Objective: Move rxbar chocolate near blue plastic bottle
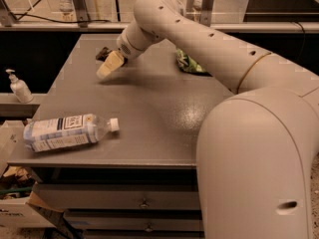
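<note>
The rxbar chocolate [103, 53] is a small dark bar lying near the far left edge of the grey table [149, 113], partly hidden behind the gripper. My gripper [110, 66] hangs just in front of and beside the bar, close above the tabletop, and holds nothing that I can see. The blue plastic bottle [70, 132] lies on its side at the table's near left corner, white cap pointing right, far from the bar.
A green chip bag [189, 63] lies at the far right of the table, partly behind my arm. A small white pump bottle [19, 86] stands on a ledge left of the table. Cardboard boxes [15, 203] sit below left.
</note>
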`<state>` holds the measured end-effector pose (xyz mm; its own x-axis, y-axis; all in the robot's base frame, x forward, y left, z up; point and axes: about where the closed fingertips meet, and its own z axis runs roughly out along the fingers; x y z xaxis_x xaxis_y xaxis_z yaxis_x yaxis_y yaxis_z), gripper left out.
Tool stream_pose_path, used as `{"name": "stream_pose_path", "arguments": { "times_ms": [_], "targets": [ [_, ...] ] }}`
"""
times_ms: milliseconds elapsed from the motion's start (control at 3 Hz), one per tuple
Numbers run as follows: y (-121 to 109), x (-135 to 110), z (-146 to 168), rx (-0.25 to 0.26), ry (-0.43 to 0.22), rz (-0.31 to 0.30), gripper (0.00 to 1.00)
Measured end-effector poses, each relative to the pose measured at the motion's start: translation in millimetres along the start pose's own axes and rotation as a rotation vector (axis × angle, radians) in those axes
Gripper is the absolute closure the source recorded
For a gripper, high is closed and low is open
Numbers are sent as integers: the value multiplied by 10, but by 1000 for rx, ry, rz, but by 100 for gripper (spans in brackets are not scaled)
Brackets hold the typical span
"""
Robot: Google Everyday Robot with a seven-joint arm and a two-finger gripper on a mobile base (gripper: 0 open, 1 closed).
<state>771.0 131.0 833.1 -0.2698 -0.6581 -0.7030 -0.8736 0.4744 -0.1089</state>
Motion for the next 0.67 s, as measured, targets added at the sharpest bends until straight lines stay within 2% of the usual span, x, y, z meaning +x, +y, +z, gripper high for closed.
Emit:
{"name": "stream_pose_path", "arguments": {
  "times_ms": [333,667],
  "targets": [
    [-85,9,80,13,3,27,0],
    [-115,55,110,17,3,48,18]
  ]
}}
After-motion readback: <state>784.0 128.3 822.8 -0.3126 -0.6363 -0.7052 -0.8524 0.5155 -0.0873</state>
